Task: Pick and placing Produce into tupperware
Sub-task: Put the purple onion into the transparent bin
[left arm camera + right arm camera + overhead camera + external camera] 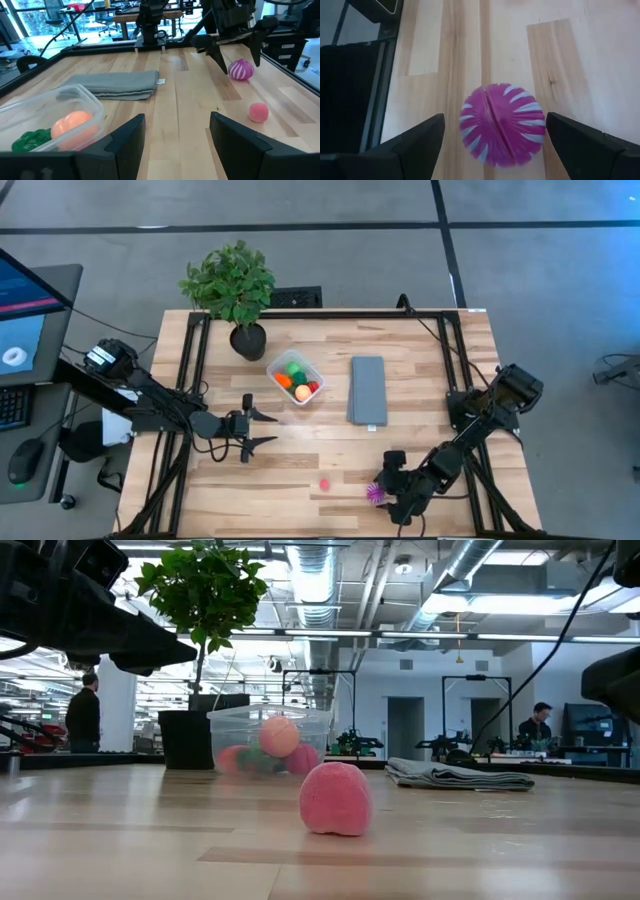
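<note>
Right end effector (492,142): fingers spread, straddling striped purple onion (501,124) on bench (420,370), near front edge. Left end effector (262,428): released, mid-bench. Tupperware (296,378): beside plant pot, holding several produce pieces. Pink piece (324,484): loose on bench.

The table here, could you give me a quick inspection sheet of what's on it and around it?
Surface: wooden table, in a black frame.
Job's things: tupperware holding several toy produce pieces; pink piece and striped purple onion lie loose on the table.
Clutter: potted plant; folded grey cloth.
Grippers: left gripper open, empty, beside the tupperware; right gripper open, poised over the purple onion.
Cables: black cable at the far edge.
Surroundings: monitor, people in the room.
</note>
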You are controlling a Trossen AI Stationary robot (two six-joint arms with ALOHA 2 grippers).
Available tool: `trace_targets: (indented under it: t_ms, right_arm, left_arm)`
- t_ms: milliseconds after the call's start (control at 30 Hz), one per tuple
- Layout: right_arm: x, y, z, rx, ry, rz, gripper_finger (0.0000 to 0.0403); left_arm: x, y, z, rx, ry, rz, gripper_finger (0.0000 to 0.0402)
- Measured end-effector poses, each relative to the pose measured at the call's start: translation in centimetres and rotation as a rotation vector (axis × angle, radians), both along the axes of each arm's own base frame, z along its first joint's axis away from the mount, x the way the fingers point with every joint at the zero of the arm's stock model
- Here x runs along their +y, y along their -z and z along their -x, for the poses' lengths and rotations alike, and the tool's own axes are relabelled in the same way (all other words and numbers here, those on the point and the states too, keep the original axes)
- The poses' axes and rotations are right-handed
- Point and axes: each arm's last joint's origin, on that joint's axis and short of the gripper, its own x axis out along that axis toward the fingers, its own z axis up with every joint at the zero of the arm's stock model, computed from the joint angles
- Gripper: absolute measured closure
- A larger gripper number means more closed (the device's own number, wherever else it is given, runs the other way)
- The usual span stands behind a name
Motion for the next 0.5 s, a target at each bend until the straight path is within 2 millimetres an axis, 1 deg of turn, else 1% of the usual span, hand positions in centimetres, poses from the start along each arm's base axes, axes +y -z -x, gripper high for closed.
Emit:
trace_targets:
  t_ms: [400,500]
  right_arm:
    - [-0.8,0.0,-0.8,-0.009,0.011,0.025,0.0031]
    - [-0.9,0.8,-1.1,0.019,0.011,0.027,0.0031]
  left_arm:
    - [0.0,0.0,0.0,0.002,0.000,0.002,0.0188]
    - [0.0,0.1,0.0,0.005,0.000,0.000,0.0188]
